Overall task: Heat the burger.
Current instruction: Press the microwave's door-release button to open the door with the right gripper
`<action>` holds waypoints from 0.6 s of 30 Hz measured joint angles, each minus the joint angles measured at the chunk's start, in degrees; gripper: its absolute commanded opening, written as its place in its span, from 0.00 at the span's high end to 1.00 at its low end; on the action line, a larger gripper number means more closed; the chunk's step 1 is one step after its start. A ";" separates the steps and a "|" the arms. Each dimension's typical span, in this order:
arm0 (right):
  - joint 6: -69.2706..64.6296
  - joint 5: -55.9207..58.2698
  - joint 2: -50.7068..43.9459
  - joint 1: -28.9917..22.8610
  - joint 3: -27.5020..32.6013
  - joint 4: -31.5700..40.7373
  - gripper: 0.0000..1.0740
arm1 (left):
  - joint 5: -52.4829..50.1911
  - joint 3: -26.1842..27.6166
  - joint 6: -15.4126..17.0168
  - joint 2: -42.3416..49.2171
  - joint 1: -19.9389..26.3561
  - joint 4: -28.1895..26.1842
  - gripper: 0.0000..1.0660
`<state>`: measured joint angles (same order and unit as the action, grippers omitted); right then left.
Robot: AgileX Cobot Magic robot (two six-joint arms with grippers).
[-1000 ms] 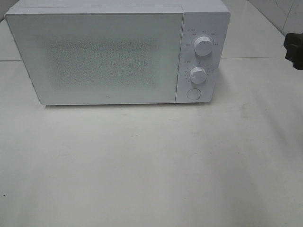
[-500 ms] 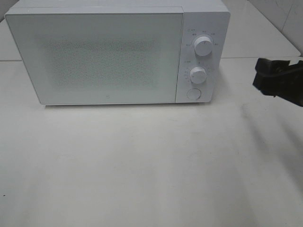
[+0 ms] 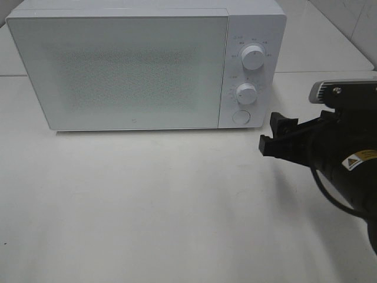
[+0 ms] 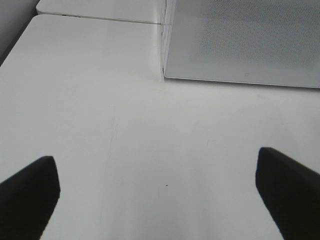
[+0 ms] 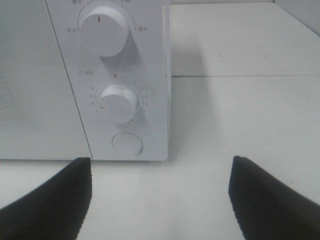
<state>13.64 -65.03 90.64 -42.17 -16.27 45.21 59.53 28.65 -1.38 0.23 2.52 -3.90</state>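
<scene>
Hanging over the white table, the left gripper has its two dark fingers spread wide apart, with only tabletop showing between them. Ahead of it, in its wrist view, is the near left corner of the microwave.

From the high camera the microwave stands at the back of the table, facing forward. Its door is shut, a pale frosted panel that fills most of the front. The burger shows in no view; whether it sits behind that door cannot be told.

To the right of the door is the narrow control strip: an upper knob, a lower knob under it, and a round button at the bottom.

Further right, the right gripper reaches in from the table's right edge, its black fingers pointing toward the strip, near its lower corner but apart from it. Its jaws stand open and hold nothing. In its wrist view the round button lies ahead, nearer one finger than the other.
</scene>
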 measured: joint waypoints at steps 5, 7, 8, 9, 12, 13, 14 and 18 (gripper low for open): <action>0.00 -1.20 4.58 -5.44 -2.18 4.70 0.30 | 0.00 0.00 0.00 0.00 0.00 0.00 0.06; 0.00 -1.26 5.16 -6.07 -2.52 4.98 0.30 | 0.00 0.00 0.00 0.00 0.00 0.00 0.06; 0.00 -1.38 6.02 -7.10 -3.09 5.61 0.30 | 0.00 0.00 0.00 0.00 0.00 0.00 0.06; 0.00 -1.38 6.02 -7.10 -3.09 5.61 0.30 | 0.00 0.00 0.00 0.00 0.00 0.00 0.06; 0.00 -1.38 6.65 -8.31 -3.50 6.19 0.30 | 0.00 0.00 0.00 0.00 0.00 0.00 0.06; -0.29 -1.43 6.88 -8.54 -3.55 6.42 0.30 | 0.00 0.00 0.00 0.00 0.00 0.00 0.06; -0.46 -1.43 6.88 -8.59 -3.55 6.53 0.31 | 0.00 0.00 0.00 0.00 0.00 0.00 0.06; -2.46 -1.43 6.99 -8.65 -3.61 6.65 0.31 | 0.00 0.00 0.00 0.00 0.00 0.00 0.06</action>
<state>11.17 -66.46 97.63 -50.82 -19.88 51.85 59.53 28.65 -1.38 0.23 2.52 -3.90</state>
